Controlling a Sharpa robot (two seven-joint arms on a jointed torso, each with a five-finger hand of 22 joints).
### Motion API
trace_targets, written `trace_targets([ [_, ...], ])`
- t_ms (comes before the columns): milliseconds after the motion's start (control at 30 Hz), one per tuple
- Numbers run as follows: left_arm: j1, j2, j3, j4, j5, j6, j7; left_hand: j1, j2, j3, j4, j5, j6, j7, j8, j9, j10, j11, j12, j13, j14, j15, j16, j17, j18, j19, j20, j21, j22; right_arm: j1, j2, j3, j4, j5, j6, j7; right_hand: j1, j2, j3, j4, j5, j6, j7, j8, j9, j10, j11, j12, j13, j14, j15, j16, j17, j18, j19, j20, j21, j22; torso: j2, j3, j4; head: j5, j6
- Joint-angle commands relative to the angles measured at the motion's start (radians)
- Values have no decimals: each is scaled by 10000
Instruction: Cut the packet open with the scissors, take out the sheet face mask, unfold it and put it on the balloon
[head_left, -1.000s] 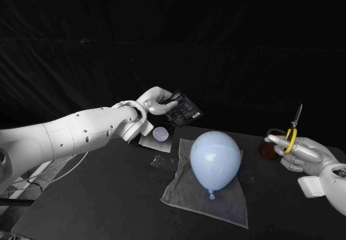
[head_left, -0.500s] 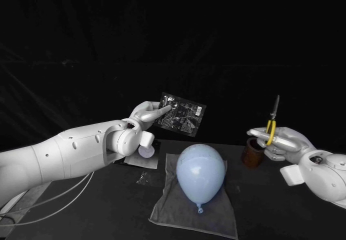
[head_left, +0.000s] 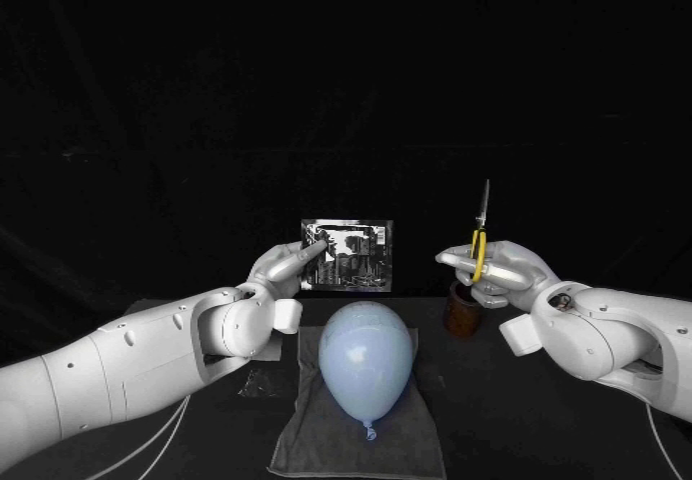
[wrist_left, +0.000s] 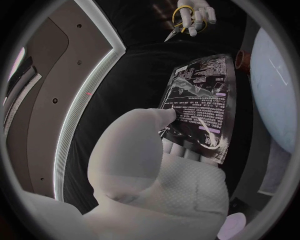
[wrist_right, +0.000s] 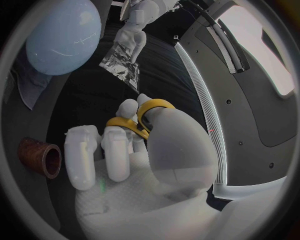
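A pale blue balloon lies on a grey cloth in the middle of the table. Above it my left hand holds up a dark printed mask packet by its side edge, flat face toward the camera; the packet hangs upright past the thumb in the left wrist view. My right hand grips yellow-handled scissors with the blades pointing up, a short gap to the right of the packet. The yellow handles loop round the fingers in the right wrist view. The blades look closed.
A brown cylindrical cup stands on the table behind my right hand, right of the balloon; the cup also appears in the right wrist view. A small clear scrap lies left of the cloth. Dark backdrop behind.
The camera view has shifted. Both hands rose and came toward each other: the packet turned upright above the balloon, and the scissors moved left to stand beside it.
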Motion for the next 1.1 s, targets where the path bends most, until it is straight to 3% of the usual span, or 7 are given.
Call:
trace_targets([
  [33,-124,167,78,-33,769,66,305,-49,102,26,-59,35,-85,16,43,21,54,17,-40,-10,-5,39,-67,-14,81,79,-11,-47,-20,14,-4,8,146,-110,-409,295,80,-11,6,-67,-17,-296,376,-94,-41,2794,254,9425,3590,1061,93,41,2633,-62,1048,69,63,2635,4,1,-2,-179,6],
  [167,-224,287,123,9,861,-73,250,-53,110,33,-67,34,-84,18,46,25,57,16,-39,-9,1,37,-68,-16,81,93,-13,-51,-25,16,-1,7,266,-47,-538,306,77,-25,2,-83,-17,-318,396,-135,-82,2794,270,9425,3590,1061,106,41,2633,-62,1048,78,63,2635,12,13,-8,-269,-41],
  [433,-291,421,154,156,939,-158,138,-66,131,47,-82,34,-77,23,57,36,69,16,-34,-7,20,33,-69,-18,82,133,-19,-61,-36,7,67,6,350,12,-733,274,45,-53,-18,-100,-17,-367,445,-229,-180,2794,312,9425,3590,1061,141,41,2633,-62,1048,100,63,2635,10,-12,16,-746,-129],
  [600,-297,472,162,172,948,-166,67,-70,145,62,-102,34,-75,21,63,44,79,13,-32,-6,34,28,-71,-21,83,165,-24,-70,-45,-22,64,4,248,22,-847,226,25,-74,-35,-111,-17,-415,477,-286,-242,2794,340,9425,3590,1061,164,41,2633,-62,1048,115,63,2635,13,-22,28,-913,-181],
  [933,-297,507,198,334,950,-144,-86,-68,156,76,-123,34,-76,21,67,51,84,11,-32,-6,42,25,-74,-24,83,188,-29,-78,-51,-134,201,1,87,39,-1253,152,-21,-123,-94,-161,-17,-769,616,-368,-529,2794,459,9425,3590,1061,264,41,2633,-62,1048,176,63,2635,20,-1,35,-956,-261],
  [1100,-296,526,201,400,941,-71,-154,-65,162,90,-148,34,-78,21,70,57,88,9,-32,-6,51,22,-77,-26,82,209,-35,-87,-57,-175,326,0,76,36,-1340,72,-9,-123,-97,-186,-18,-834,638,-363,-592,2794,482,9425,3590,1061,286,41,2633,-62,1048,189,63,2635,12,-12,19,-963,-289],
])
